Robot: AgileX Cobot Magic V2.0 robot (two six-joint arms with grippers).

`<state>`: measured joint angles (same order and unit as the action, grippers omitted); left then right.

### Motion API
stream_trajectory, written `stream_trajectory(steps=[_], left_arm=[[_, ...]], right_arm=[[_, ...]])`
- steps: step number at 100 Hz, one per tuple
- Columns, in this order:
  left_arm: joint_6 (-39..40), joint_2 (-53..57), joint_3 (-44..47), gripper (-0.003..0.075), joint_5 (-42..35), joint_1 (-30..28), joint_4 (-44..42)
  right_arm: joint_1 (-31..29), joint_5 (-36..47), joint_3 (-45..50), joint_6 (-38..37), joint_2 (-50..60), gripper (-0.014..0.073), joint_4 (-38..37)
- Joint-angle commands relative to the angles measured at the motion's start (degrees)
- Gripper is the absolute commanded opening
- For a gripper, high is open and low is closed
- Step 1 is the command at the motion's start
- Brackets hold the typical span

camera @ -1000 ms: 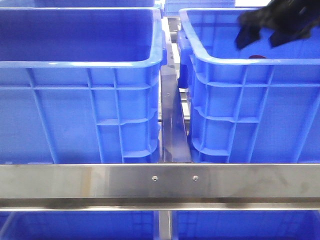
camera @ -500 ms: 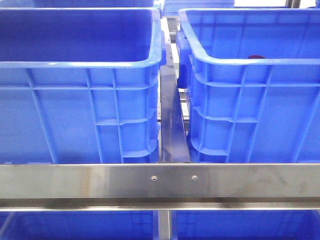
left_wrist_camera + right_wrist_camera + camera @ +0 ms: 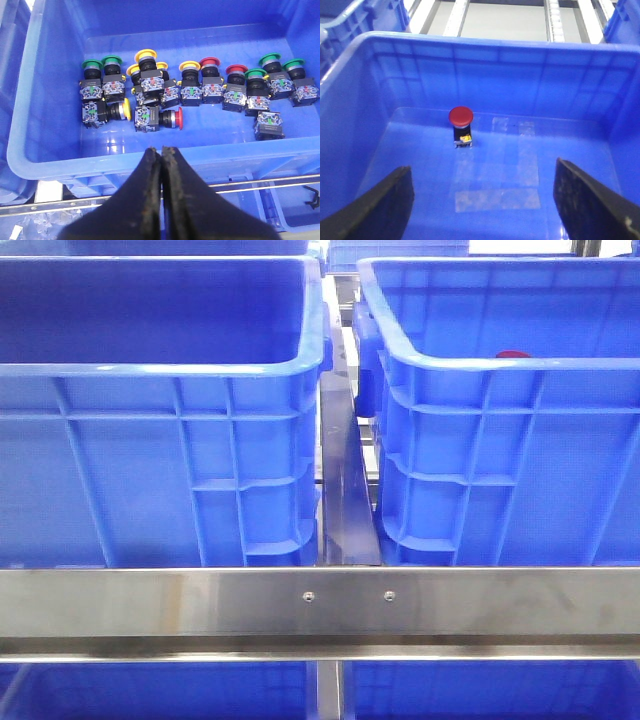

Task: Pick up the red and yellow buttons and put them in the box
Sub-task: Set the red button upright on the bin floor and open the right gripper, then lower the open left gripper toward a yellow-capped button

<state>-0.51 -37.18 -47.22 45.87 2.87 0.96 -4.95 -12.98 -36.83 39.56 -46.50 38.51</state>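
The left gripper [image 3: 161, 155] is pressed shut, its two dark fingers [image 3: 147, 175] meeting with nothing between them. It hangs just outside the near wall of a blue supply crate [image 3: 30, 125] that holds a cluster of push buttons. Inside that crate, nearest the gripper, a red push button [image 3: 176, 118] lies on its side with its black body pointing away from the cap; just beside it a yellow push button [image 3: 125, 109] also lies on its side. Beyond these two, further from the gripper, a row of upright buttons runs along the crate floor: green-capped ones [image 3: 92, 65] at both ends, yellow-capped ones [image 3: 145, 54] and red-capped ones [image 3: 210, 62] between them.

The right gripper [image 3: 480, 200] is spread wide, its fingers [image 3: 380, 210] far apart and holding nothing. It hovers above the open box [image 3: 345, 90], a large blue crate. On the floor of that box, well ahead of the gripper and towards the far wall, a single red-capped button [image 3: 460, 116] stands upright on its black body.

In the front view neither gripper shows; that red cap [image 3: 512, 355] just peeks over the near rim of the right-hand crate [image 3: 500, 460], beside a second crate [image 3: 150, 440], with a steel rail [image 3: 320, 600] across the front.
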Motion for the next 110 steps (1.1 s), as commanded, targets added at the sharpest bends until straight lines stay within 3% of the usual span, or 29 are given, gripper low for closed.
stream_trajectory(steps=[1, 34, 41, 48, 67, 82, 96, 110], left_arm=[[0.51, 0.04, -1.56, -0.0019, -3.51, -0.12, 0.9], [0.51, 0.04, -1.56, -0.0019, -3.44, -0.12, 0.9], [0.51, 0.04, -1.56, -0.0019, -3.44, -0.12, 0.9], [0.51, 0.04, -1.56, -0.0019, -3.44, -0.12, 0.9], [0.51, 0.04, -1.56, -0.0019, -3.27, -0.12, 0.9], [0.51, 0.04, -1.56, -0.0013, -2.52, -0.12, 0.9], [-0.28, 0.04, -1.56, 0.0112, -2.52, -0.12, 0.9], [-0.28, -0.4, -1.56, 0.0358, -2.64, -0.12, 0.9]], right_arm=[[-0.24, 3.45, 0.92, -0.64, 4.61, 0.0593, 1.36], [-0.24, -0.21, 4.91, -0.65, 15.26, 0.0573, 1.73], [-0.24, -0.09, 4.91, -0.65, 15.49, 0.0493, 1.73], [-0.24, -0.04, 4.91, -0.65, 15.49, 0.0362, 1.73], [-0.24, -0.34, 4.91, -0.65, 15.49, -0.0077, 1.73], [-0.24, -0.53, 4.91, -0.65, 15.49, -0.0067, 1.83], [-0.24, -1.05, 4.91, -0.65, 15.49, -0.0067, 1.83], [-0.24, -1.56, 4.91, -0.65, 15.49, -0.0067, 1.87]])
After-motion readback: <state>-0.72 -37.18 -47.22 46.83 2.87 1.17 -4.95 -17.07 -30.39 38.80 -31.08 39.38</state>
